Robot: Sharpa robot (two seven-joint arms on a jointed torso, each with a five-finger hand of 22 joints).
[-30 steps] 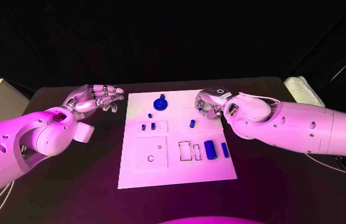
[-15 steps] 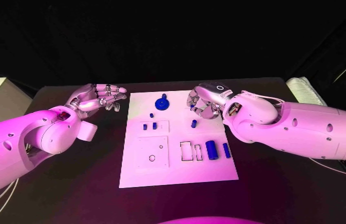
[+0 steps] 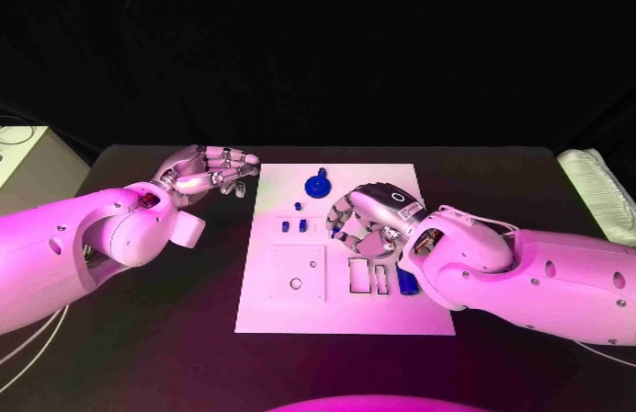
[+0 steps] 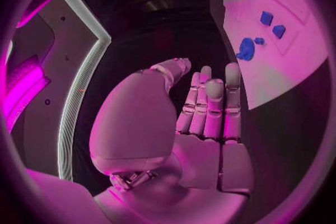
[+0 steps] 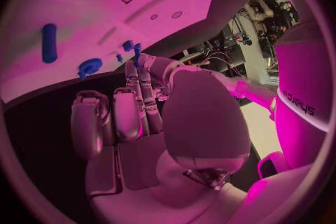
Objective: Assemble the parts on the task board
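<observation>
**Right hand poised over the board's middle, parts still loose**

Nearest the robot, the flat white rectangular task board [image 3: 347,315] lies on the black bench [image 3: 159,338], and its near half carries a square recessed panel [image 3: 299,272] and two narrow slots [image 3: 360,276]. Beside the slots, two long blue bar-shaped parts [image 3: 405,281] lie partly hidden under the right arm.

Above the board's middle hangs the silver right hand [image 3: 365,221], fingers [image 3: 336,219] curled nearly closed, most likely gripping a small blue part. Just beside it are three small blue block parts [image 3: 287,229], and a further small one may sit under the hand, though this cannot be told.

To do this step well, the hand should likely keep its pinch on the small part, lower it into place, and avoid brushing its neighbours.

Farther off, one round blue knob-like part [image 3: 318,186] stands near the board's far edge. The silver left hand [image 3: 201,172] hovers off the board to the left, fingers loosely bent and separated, empty.
</observation>
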